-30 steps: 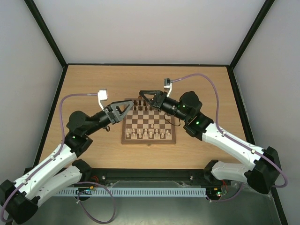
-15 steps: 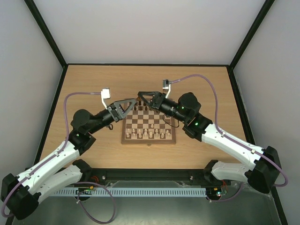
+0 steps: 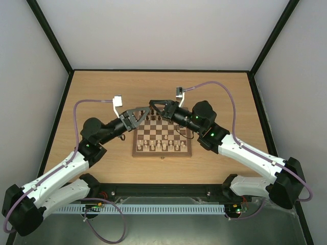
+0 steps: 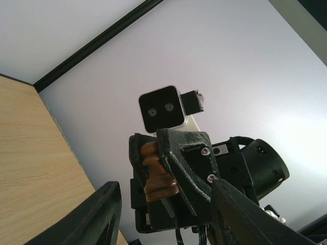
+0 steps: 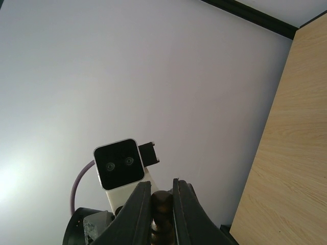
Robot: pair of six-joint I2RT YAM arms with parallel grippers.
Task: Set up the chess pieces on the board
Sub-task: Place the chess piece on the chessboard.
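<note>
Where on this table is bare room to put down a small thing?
Bare: the table strip between the board's far edge and the back wall; the strip between its near edge and the black rail. Crowded: the board's far edge, where the left hand and right hand meet; its near rows of pale pieces.

I read white-and-black left arm [image 3: 56, 176] reaching from near edge of light wooden table [image 3: 102, 87], elbow out toward left edge, forearm slanting inward toward far centre. Black two-finger left gripper [image 3: 146, 109] points right, fingers [image 4: 102, 214] standing apart. White-and-black right arm [image 3: 250, 155] mirrors it, elbow out toward right edge. Black two-finger right gripper [image 3: 154, 103] points left, nearly tip to tip with left gripper, fingers [image 5: 139, 204] clamped on small dark brown turned-wood chess piece [image 4: 158, 173].
</note>
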